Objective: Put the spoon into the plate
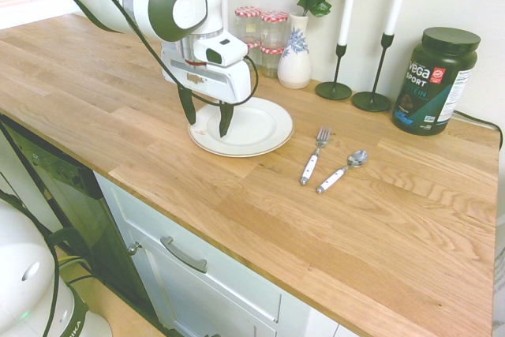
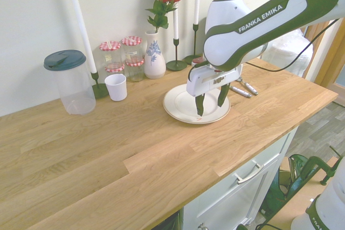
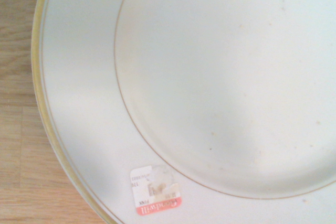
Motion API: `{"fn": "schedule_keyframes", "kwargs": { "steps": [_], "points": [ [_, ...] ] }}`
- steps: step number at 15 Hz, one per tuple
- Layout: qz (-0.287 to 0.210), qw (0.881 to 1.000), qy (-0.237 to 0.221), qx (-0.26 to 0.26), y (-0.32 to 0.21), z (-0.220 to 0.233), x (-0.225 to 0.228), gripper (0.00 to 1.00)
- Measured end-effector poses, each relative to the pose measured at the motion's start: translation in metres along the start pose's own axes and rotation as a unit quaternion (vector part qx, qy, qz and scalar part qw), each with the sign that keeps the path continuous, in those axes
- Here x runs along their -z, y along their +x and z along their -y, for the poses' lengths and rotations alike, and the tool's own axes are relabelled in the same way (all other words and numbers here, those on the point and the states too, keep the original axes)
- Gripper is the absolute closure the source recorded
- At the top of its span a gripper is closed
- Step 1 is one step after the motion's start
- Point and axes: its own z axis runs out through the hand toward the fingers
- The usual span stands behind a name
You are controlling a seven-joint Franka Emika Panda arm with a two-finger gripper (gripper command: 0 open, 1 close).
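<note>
Two utensils lie side by side on the wooden counter [image 1: 237, 195]: the spoon [image 1: 341, 170], bowl toward the wall, and a fork [image 1: 314, 155] just beside it, both well apart from the plate [image 1: 264, 128]. Nothing rests in the plate. The gripper [image 1: 207, 116] hangs above the plate's near rim, pointing straight down, its jaws apart and holding nothing; judged from this, the pick-up has not begun and the arm must first travel across to the spoon. The fork crowds one side of the spoon, so a clean grasp probably favours the handle end. Candlesticks [image 1: 355, 88], a vase [image 1: 295, 57] and a dark tub [image 1: 434, 80] stand along the wall, leaving open counter toward the front edge.
</note>
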Motion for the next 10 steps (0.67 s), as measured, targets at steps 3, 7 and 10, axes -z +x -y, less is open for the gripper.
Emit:
{"fn": "schedule_keyframes", "kwargs": {
  "steps": [3, 7, 10],
  "points": [
    [-0.003, 1.000, 0.003, -0.001, 0.005, 0.000, 0.004, 0.00],
    [-0.001, 1.000, 0.014, -0.003, 0.051, -0.019, 0.042, 0.00],
    [-0.001, 0.999, 0.021, -0.027, 0.097, -0.063, 0.059, 0.00]
  ]
}}
